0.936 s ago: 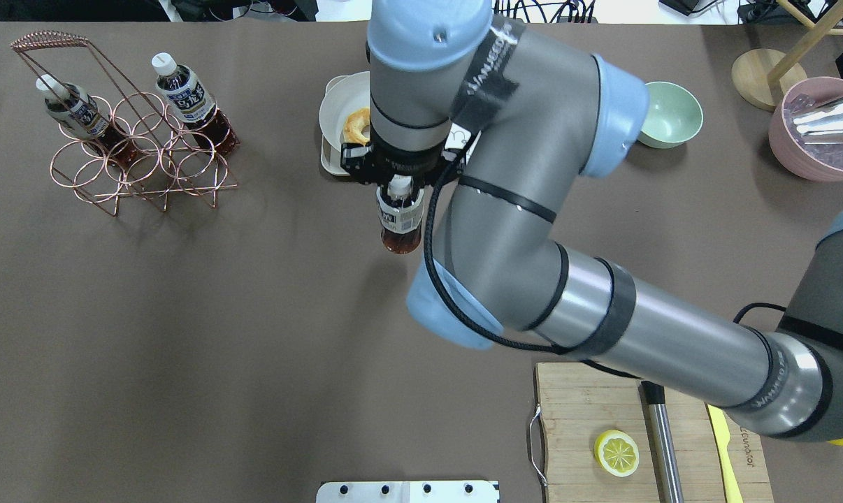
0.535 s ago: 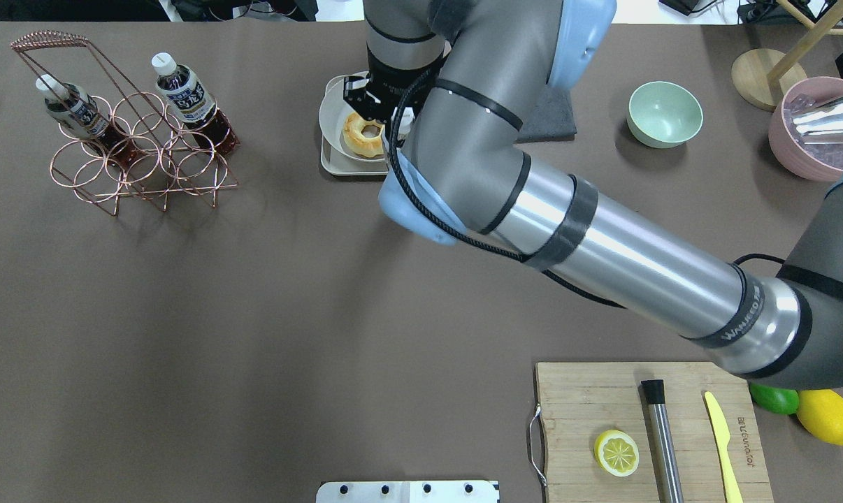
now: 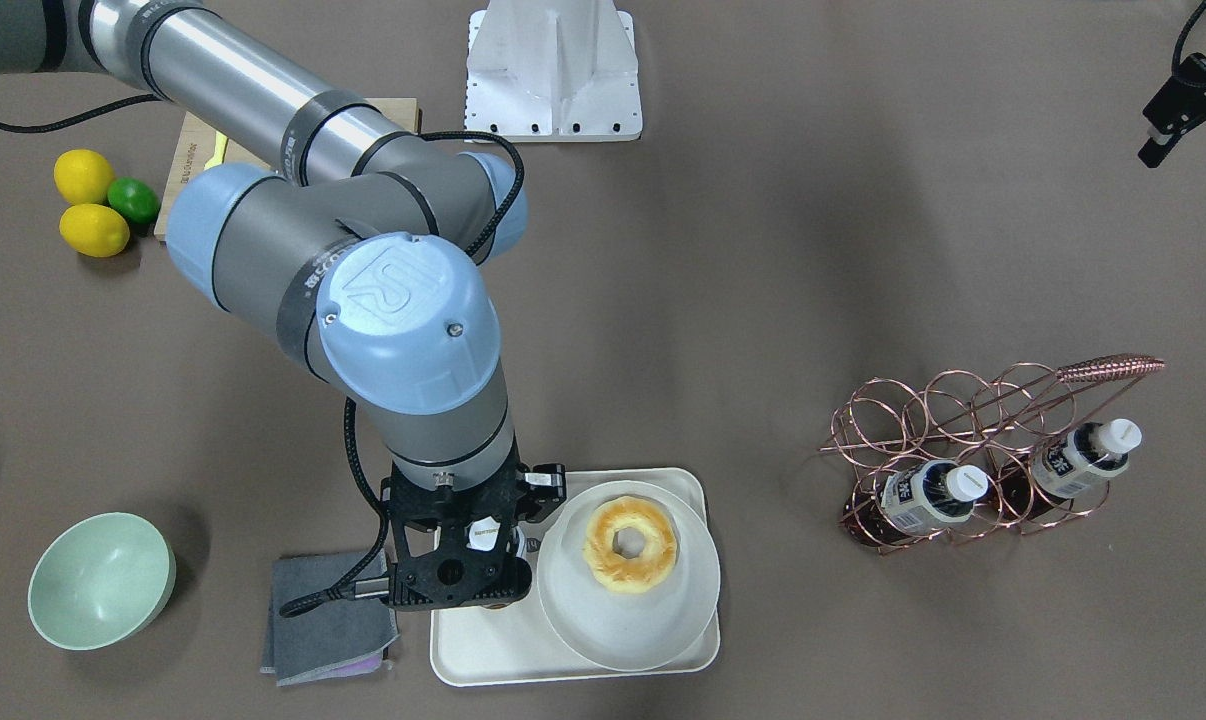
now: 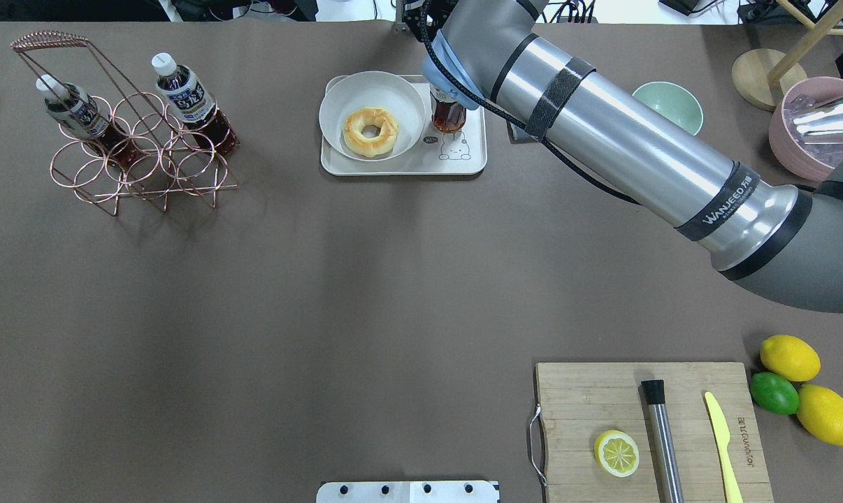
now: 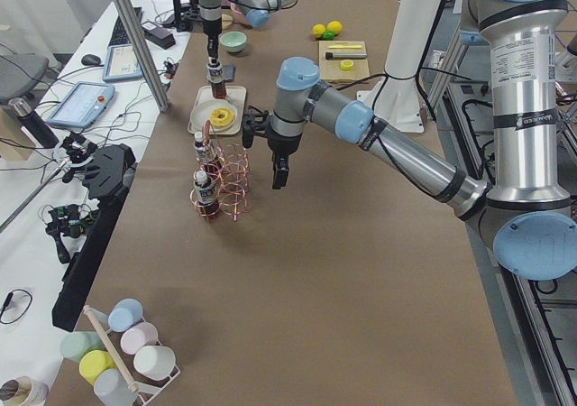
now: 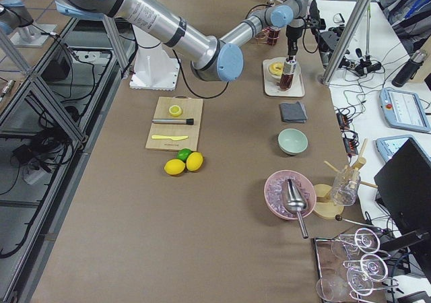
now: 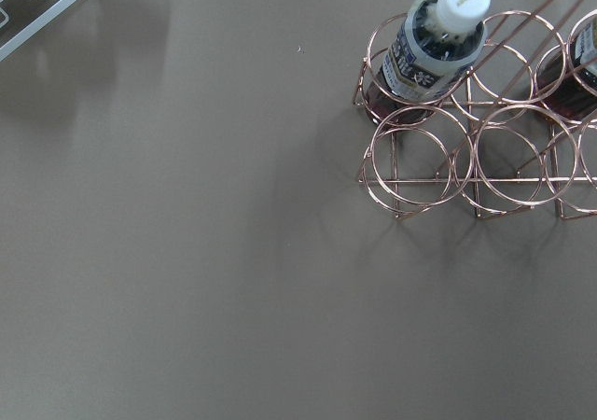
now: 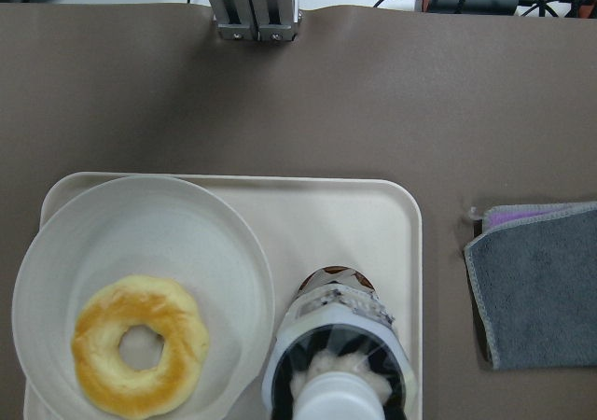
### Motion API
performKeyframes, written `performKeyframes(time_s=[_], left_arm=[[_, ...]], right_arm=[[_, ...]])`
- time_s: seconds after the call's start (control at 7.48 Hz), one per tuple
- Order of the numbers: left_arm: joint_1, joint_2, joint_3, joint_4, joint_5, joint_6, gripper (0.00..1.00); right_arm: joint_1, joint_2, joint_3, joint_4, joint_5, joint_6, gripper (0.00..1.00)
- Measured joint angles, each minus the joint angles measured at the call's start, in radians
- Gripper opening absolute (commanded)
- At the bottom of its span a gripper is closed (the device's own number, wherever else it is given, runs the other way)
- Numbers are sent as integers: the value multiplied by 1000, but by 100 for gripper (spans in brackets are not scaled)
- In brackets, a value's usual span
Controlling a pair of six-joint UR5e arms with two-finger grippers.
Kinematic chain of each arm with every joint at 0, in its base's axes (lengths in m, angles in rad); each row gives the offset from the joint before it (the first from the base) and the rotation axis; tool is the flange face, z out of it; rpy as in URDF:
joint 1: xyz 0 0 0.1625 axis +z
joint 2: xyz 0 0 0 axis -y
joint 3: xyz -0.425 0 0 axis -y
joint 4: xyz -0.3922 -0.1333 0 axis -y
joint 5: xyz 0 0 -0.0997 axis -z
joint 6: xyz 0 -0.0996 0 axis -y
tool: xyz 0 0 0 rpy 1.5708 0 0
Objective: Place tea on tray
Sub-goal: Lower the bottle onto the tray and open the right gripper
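Reaches far across, wrist straight down, right gripper (image 3: 463, 575) clamped on tea (image 4: 448, 117). Stands upright on tray (image 4: 472, 161) beside 1 plate (image 4: 400, 98), dark red-brown, white-capped. Holds left gripper (image 3: 1195, 135) spread apart.

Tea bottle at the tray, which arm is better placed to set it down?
Right. The right end effector grips the tea directly over the tray, beside the plate. The left end effector hangs away by the wire rack.

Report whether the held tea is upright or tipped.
Upright: the tea has its cap up in the right pincer, base down over the tray.
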Motion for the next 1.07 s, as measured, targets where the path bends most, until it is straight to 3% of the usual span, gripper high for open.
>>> performKeyframes(time_s=[0.27,0.54,1.07], left_arm=[[0,-4,-3,-7,0,-10,97],[0,-10,-3,-8,0,-12,97],[1,-14,-2,-9,0,-13,97]], right_arm=[[6,0,-46,42,3,-3,0],[6,-4,-53,47,14,-2,100],[17,-24,-12,51,47,-23,100]])
